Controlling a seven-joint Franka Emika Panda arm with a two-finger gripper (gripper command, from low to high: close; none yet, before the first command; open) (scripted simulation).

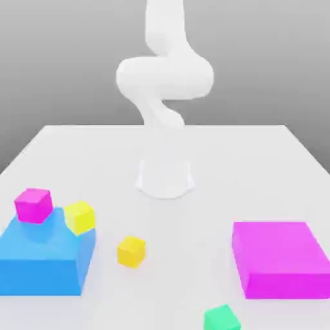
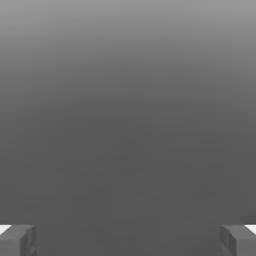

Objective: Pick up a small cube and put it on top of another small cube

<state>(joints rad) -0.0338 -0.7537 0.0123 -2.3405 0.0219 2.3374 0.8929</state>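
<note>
The white table (image 1: 258,155) carried everything, and the arm (image 1: 165,77) rose from its base near the table's centre, folded up high, presumably parked clear of the blocks before any reach.

Taking that base as the hub of a clock in the exterior view, the big blue block (image 1: 42,261) lay at about eight o'clock and the big magenta block (image 1: 278,258) at about four, well apart from each other. Both looked too large to be the pieces to stack.

On the blue block's top sat a small magenta cube (image 1: 33,205). A paler lemon-yellow cube (image 1: 79,216) stood at the block's corner beside it, though whether it rested on the block or just behind it was hard to tell. A small green cube (image 1: 222,318) lay near five o'clock at the picture's edge.

The small cube (image 1: 131,251), golden yellow, stood alone on the table at about seven o'clock, near the blue block but not touching it, free on all sides and so probably an easy pick.

In the hand view the gripper (image 2: 128,240) showed its fingertips (image 2: 17,240) spread wide with nothing between them.
</note>
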